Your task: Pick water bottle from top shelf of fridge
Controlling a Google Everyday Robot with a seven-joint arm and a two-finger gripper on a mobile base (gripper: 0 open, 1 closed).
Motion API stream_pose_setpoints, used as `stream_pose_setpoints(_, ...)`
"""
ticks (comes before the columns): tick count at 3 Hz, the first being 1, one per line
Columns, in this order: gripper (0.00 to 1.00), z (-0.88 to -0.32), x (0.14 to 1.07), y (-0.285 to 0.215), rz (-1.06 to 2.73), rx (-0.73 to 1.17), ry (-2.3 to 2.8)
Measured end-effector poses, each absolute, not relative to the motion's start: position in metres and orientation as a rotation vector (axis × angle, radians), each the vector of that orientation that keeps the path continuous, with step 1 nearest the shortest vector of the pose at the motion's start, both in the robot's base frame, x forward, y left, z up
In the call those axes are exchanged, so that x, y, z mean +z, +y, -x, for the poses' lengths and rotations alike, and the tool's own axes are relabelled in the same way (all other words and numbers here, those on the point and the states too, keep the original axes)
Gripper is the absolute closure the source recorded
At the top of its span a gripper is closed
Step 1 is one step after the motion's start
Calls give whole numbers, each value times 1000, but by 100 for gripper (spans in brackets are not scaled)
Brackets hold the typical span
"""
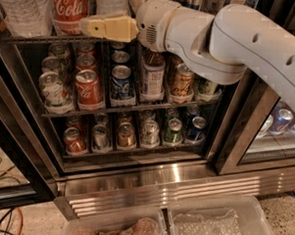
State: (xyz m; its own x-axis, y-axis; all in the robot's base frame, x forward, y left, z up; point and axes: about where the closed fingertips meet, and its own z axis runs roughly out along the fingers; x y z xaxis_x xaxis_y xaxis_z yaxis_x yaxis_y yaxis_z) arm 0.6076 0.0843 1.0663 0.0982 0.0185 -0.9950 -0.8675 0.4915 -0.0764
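Observation:
The water bottle [21,8], clear and ribbed, stands at the far left of the top shelf [38,38] of the fridge [135,180]. A red Coca-Cola bottle [69,6] stands to its right, then another pale bottle [111,0]. My gripper [87,26], beige, on the white arm [229,39], points left at the shelf's front edge. It is to the right of the Coca-Cola bottle and the water bottle, and holds nothing.
Two lower wire racks hold several cans, such as a red Coca-Cola can [88,89] and a blue can [121,81]. A closed glass door [277,130] is at the right. Two clear plastic bins [216,225] stand on the floor in front. Cables [6,216] lie at the lower left.

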Motion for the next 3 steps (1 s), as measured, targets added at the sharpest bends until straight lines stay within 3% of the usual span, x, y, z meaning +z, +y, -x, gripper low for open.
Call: stream_pose_setpoints(3, 6, -623, 1072, 98, 926, 803, 1287)
